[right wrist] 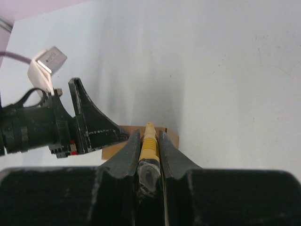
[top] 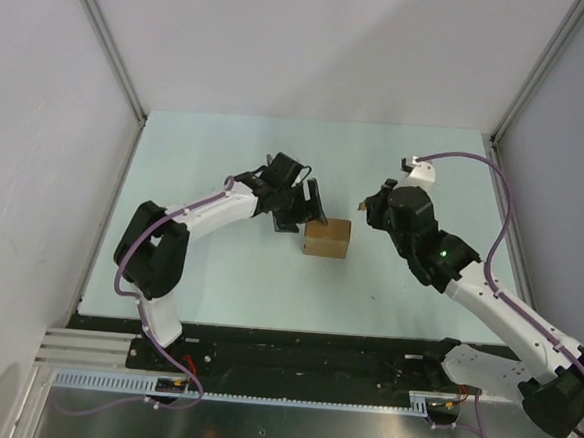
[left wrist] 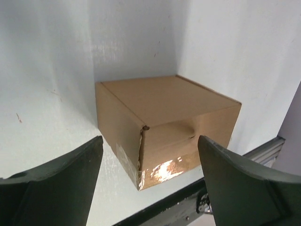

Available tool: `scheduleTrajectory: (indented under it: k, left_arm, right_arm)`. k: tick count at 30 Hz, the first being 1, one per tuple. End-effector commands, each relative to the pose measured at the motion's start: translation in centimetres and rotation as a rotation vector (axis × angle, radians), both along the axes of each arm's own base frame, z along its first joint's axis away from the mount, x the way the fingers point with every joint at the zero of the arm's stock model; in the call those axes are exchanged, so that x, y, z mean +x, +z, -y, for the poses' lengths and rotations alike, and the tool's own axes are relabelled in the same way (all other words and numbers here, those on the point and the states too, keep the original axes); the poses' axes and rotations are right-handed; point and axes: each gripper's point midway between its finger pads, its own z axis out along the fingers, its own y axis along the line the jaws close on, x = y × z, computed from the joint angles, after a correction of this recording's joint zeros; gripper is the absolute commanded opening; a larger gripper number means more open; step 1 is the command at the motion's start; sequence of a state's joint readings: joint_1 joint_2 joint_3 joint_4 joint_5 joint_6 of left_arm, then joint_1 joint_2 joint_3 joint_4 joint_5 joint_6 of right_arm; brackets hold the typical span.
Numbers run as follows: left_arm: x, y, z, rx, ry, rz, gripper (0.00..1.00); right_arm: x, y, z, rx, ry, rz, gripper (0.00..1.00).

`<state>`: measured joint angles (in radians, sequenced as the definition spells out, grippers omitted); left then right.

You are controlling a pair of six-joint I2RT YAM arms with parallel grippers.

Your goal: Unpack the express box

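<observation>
**On the desk: a closed carton sitting between two pincers**

Across the middle of the pale, smooth desk (top: 226, 154), the express box (top: 328, 239) is sitting flat with its flap lid down. The left arm (top: 208, 208) and right arm (top: 487, 293), white shells with black joints, are reaching in toward it from either side.

The box is showing as a squat, nearly cubic carton of plain matte brown cardboard. Only the left wrist view is giving its detail. A tucked front flap is bowing along a curved crease, one corner seam is gaping slightly, and a strip of glossy clear tape is catching light along the lower edge.

The left pincer (top: 307, 220) is standing released, with its dark, wedge-shaped fingers spread wide. From its own camera the box is lying just ahead and between them, with bare desk showing on both sides of the carton. From above, one finger is appearing to sit at the box's upper left corner, and I cannot tell whether it is touching.

The right pincer (top: 365, 206) is hovering just beside the box's right side. Its wrist view alone is showing it clenched on a slim yellow cutter (right wrist: 149, 134), ribbed along its body, with the box's brown edge peeking out beyond the fingers.
</observation>
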<state>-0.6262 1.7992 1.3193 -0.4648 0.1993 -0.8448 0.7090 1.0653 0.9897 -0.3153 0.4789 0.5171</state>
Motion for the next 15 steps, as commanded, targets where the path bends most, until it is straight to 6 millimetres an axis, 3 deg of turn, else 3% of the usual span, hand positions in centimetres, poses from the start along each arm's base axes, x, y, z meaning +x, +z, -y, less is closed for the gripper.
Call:
scheduleTrajectory:
  k: [1,6,12,15]
  left_arm:
    - [1.2,5.2,0.6,-0.028,-0.069,0.157,0.88]
    - [2.1,7.9,0.8,-0.041,-0.123,0.251,0.89]
    - [4.3,8.8,0.3,-0.056,-0.163,0.292,0.89]
    - [5.0,8.4,0.2,-0.063,-0.189,0.289,0.88]
  right_arm:
    - [0.0,1.0,-1.0,-0.035,0.099,0.026,0.0]
    - [-1.5,-0.8,-3.2,-0.071,0.273,-0.034,0.0]
    - [-3.2,-4.5,-6.4,-0.12,0.501,-0.125,0.0]
    - [-3.3,-6.5,-7.3,-0.139,0.522,-0.167,0.0]
